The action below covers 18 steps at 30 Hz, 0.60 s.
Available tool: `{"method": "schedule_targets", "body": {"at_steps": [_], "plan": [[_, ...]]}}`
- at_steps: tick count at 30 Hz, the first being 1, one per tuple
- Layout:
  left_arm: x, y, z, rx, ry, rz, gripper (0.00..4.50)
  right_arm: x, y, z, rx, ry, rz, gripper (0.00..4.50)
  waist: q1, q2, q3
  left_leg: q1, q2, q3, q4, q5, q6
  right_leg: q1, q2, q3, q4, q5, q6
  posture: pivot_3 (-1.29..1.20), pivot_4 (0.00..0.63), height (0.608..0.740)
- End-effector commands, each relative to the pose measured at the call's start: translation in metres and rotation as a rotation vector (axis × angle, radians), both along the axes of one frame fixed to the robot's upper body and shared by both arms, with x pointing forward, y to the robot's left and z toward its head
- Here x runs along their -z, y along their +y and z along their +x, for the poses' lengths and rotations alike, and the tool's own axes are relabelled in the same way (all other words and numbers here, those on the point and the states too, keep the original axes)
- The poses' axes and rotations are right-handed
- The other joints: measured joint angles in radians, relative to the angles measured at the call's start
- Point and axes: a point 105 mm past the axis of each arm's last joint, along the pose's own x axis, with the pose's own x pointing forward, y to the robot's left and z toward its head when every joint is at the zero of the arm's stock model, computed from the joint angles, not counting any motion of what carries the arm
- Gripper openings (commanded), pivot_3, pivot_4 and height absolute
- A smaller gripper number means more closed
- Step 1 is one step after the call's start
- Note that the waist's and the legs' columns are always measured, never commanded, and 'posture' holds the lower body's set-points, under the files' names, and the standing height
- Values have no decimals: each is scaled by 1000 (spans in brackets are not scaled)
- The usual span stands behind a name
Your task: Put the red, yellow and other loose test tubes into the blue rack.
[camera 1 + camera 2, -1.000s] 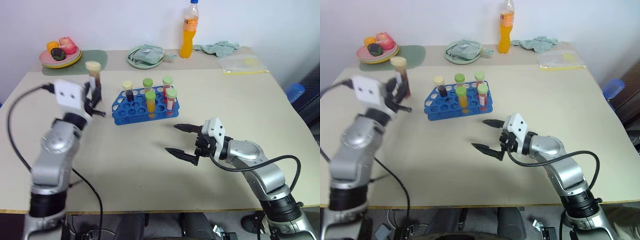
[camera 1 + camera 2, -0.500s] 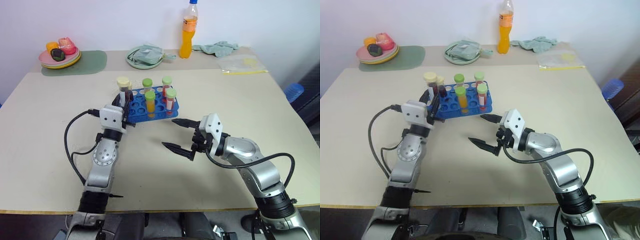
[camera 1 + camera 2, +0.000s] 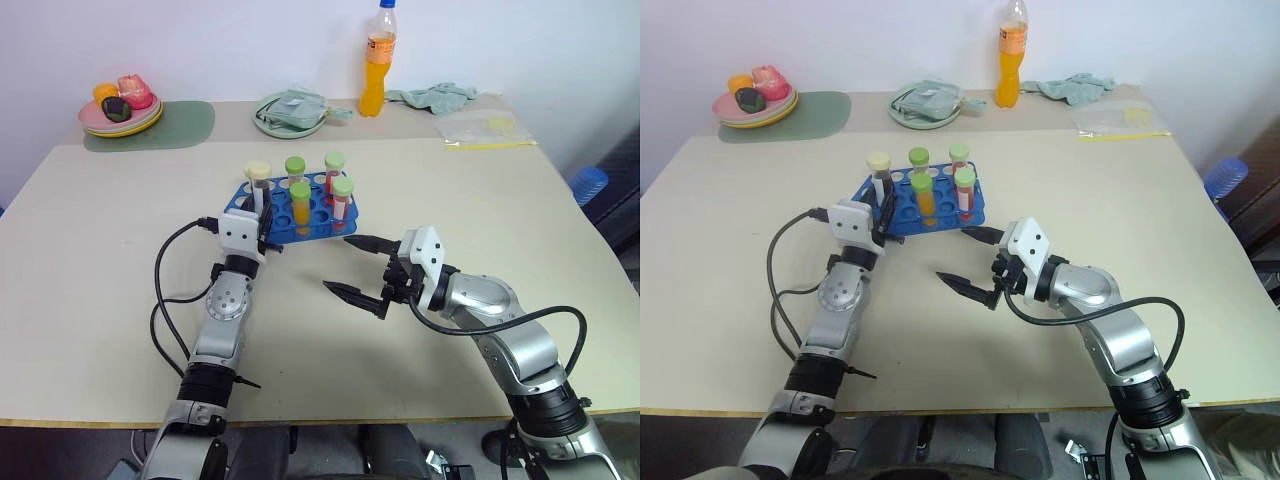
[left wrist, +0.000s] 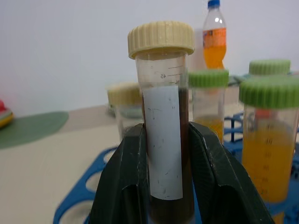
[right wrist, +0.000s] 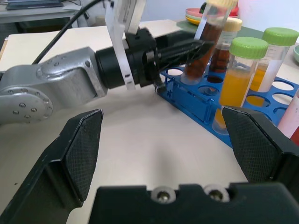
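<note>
Left gripper (image 4: pixel 161 186) clamped on the maroon tube (image 4: pixel 163 126), upright over the blue rack (image 3: pixel 285 215)'s near-left corner. Keep it vertical, centre on 1 free hole, lower before release. Right gripper (image 3: pixel 362 270) spread wide, empty, above the tabletop (image 3: pixel 120 250).

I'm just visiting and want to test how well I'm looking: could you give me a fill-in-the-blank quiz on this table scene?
1. The left gripper is shut on a dark tube whose cap is pale ____.
2. The right gripper hangs with its fingers ____, holding nothing.
3. The tubes stand in a rack coloured ____.
4. The bottle at the far edge holds ____ drink.

Missing words: yellow; open; blue; orange
</note>
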Motion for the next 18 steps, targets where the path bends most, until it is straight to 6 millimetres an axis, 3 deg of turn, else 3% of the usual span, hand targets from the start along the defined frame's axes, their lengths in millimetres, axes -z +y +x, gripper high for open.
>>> {"method": "schedule_targets", "body": {"at_steps": [1,7,10,14,18], "plan": [[-6,-3,1,15,-34,-10,811,-11,5,-2,-19,-50,21,4500,0,0,0,0,0,0,0,0,0,0,0,0,0,0,0,0,150,740],[-3,3,-2,-2,-51,-14,811,-11,5,-3,-22,-49,20,4500,0,0,0,0,0,0,0,0,0,0,0,0,0,0,0,0,150,740],[-3,5,-4,-8,-55,-21,2023,-11,3,-3,-20,-49,19,4500,-1,0,0,0,0,0,0,0,0,0,0,0,0,0,0,0,150,740],[-18,21,-13,-54,-95,-36,4099,-17,-6,-1,9,-56,28,4500,-2,0,0,0,0,0,0,0,0,0,0,0,0,0,0,0,150,740],[-40,45,-33,-30,-121,-36,4099,-27,-27,4,69,-57,34,4500,-3,0,0,0,0,0,0,0,0,0,0,0,0,0,0,0,150,740]]}}
